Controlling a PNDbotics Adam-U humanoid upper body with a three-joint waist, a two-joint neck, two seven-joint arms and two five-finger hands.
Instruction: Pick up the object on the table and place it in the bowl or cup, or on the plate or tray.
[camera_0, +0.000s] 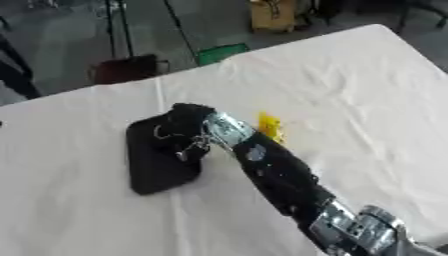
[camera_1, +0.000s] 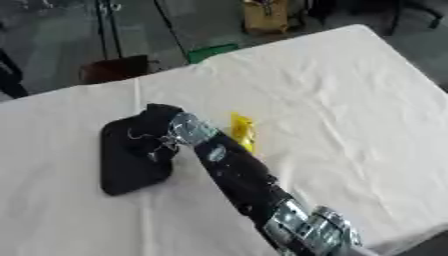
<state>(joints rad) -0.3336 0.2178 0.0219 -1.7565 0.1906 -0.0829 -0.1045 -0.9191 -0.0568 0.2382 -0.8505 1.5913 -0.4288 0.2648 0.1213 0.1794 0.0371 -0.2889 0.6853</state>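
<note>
- The right arm comes in from the lower right and reaches up and to the left across the white-covered surface (camera_0: 367, 100); its robot hand (camera_0: 179, 131) sits over a flat black tray (camera_0: 157, 170) lying left of the middle.
- The task's thing, as far as can be judged, is the small yellow object (camera_0: 269, 126). It lies on the cloth just beside the wrist, on the arm's right side, clear of the tray and not inside it.
- So the key relation: the yellow object is behind and to the right of the robot hand, toward the wrist, while the tray is directly under the hand. The hand would need to draw back and swing right before it could close on the object.
- The yellow object's long axis runs roughly away from the robot, slightly tilted (its exact shape cannot be made out).
- The tray's long axis also runs near-to-far, leaning a little to the right at its near end.
- Black fingers against the black tray: I cannot tell whether the hand is spread or curled, or whether it holds anything.
- Only the right arm shows; the left appears in neither view, so the right is the nearer one.
- No brand, label or readable writing is visible on anything.
</note>
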